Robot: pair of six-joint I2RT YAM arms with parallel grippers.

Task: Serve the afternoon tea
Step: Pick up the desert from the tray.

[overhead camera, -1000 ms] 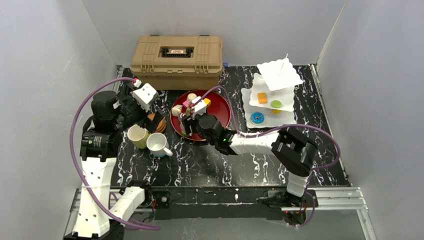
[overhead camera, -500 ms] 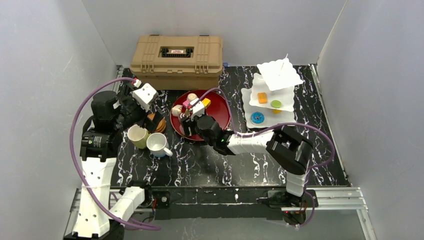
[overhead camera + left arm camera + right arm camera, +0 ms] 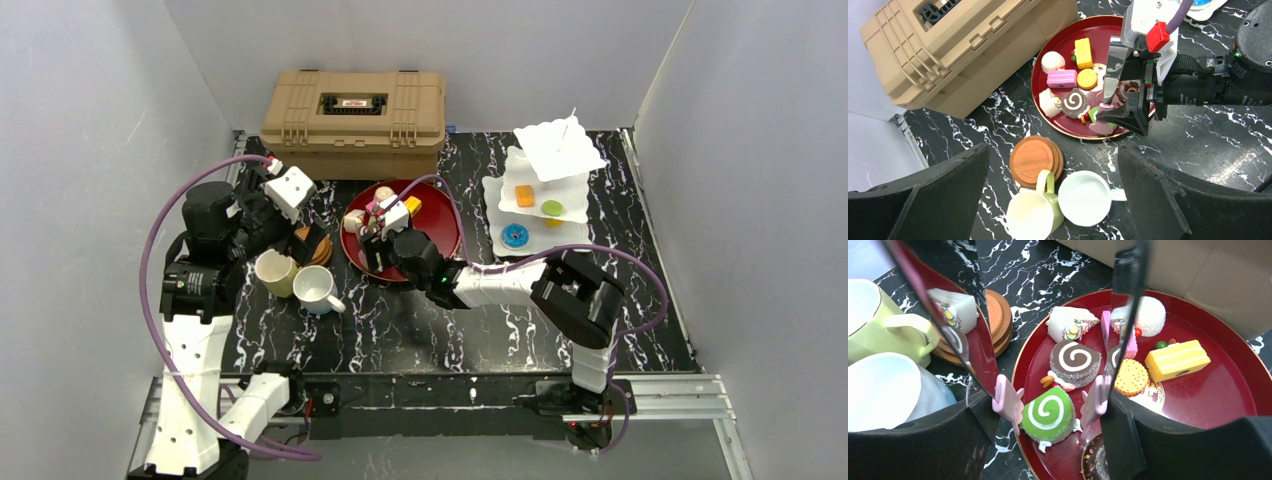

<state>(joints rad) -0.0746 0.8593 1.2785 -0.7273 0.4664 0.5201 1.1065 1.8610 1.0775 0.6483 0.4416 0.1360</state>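
My right gripper (image 3: 1050, 421) holds metal tongs (image 3: 973, 325) with pink tips. The tips stand apart on either side of a green swirl roll (image 3: 1048, 412), close to its sides, at the near rim of the red tray (image 3: 1228, 390). A brown swirl roll (image 3: 1075, 362), cake slices, a biscuit and a chocolate donut (image 3: 1098, 460) also lie on the tray. My left gripper (image 3: 1053, 155) hangs open, holding nothing, above the brown coasters (image 3: 1035, 157), the pale yellow mug (image 3: 1030, 218) and the white mug (image 3: 1084, 198).
A tan toolbox (image 3: 352, 120) stands at the back, just behind the tray (image 3: 445, 215). A white tiered stand (image 3: 572, 205) at the back right holds an orange piece, a green piece and a blue donut (image 3: 515, 236). The mugs (image 3: 298, 280) touch each other left of the tray.
My right arm has edged a little to the left over the tray's near rim. The left arm, mugs and coasters have not moved.
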